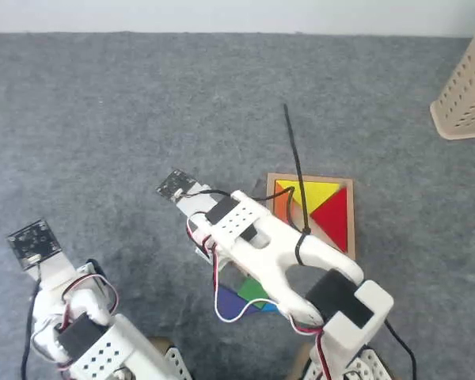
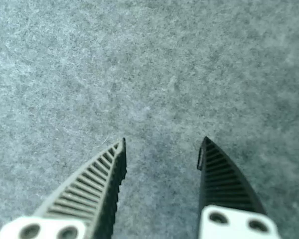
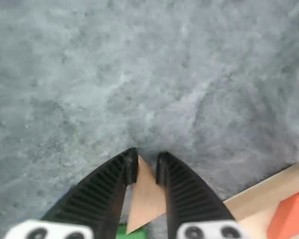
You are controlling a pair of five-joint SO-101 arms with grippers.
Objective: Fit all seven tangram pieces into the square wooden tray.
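The square wooden tray (image 1: 309,177) lies right of centre on the grey carpet, holding a yellow piece (image 1: 317,192), a red piece (image 1: 332,218) and an orange piece (image 1: 281,204). My right arm (image 1: 261,237) stretches over the tray's near-left corner. My right gripper (image 3: 145,155) is shut on a pale tan triangle (image 3: 144,199), held just off the tray's edge (image 3: 269,191). A green piece (image 1: 252,290) and a blue piece (image 1: 231,301) lie under that arm. My left arm (image 1: 71,317) stands at the near left, its gripper (image 2: 162,144) open over bare carpet.
A beige perforated container (image 1: 467,87) stands at the far right edge. A black cable (image 1: 294,158) rises from the right arm across the tray. Open carpet spreads over the far and left parts of the table.
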